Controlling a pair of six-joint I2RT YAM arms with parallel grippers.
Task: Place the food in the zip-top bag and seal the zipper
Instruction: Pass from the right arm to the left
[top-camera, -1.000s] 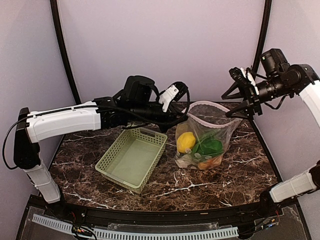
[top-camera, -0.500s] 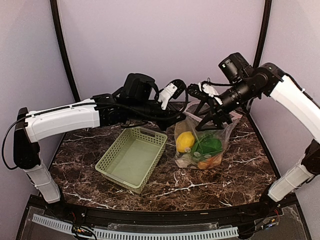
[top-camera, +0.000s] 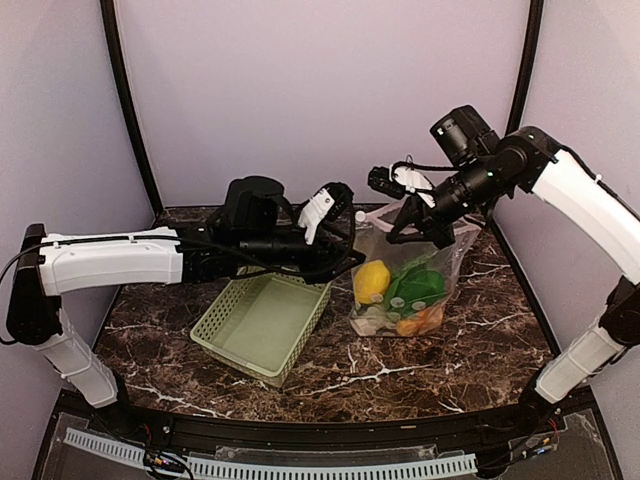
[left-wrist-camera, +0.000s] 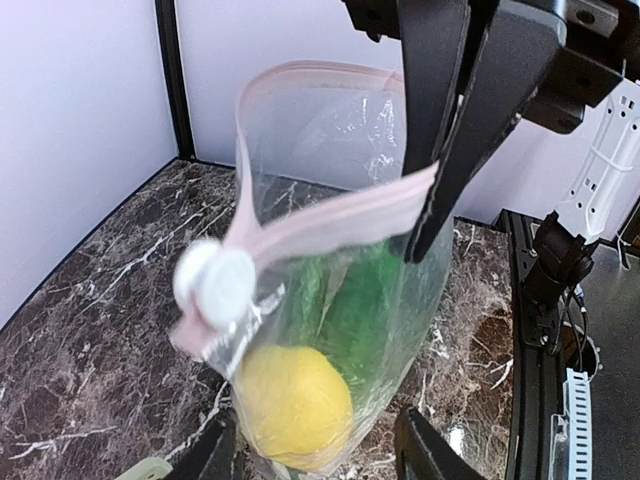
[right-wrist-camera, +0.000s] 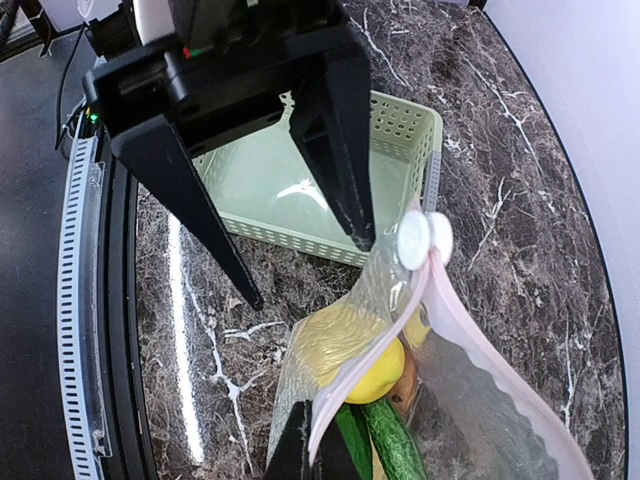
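Under the left gripper (right-wrist-camera: 310, 268), a pale green basket (top-camera: 262, 322); between the two sets of fingers, the zip-top bag (left-wrist-camera: 330, 130) upright on the table (top-camera: 450, 360), the food (top-camera: 405, 295) low inside (yellow lemon (left-wrist-camera: 293, 402) nearest the left fingers, green pieces (left-wrist-camera: 355, 305) behind it). Right gripper (right-wrist-camera: 308, 445) pinched fully closed on the zipper (left-wrist-camera: 330, 218), partway along the pink strip. Left fingers spread and gripping nothing, white slider (left-wrist-camera: 213, 282) just ahead of their tips.
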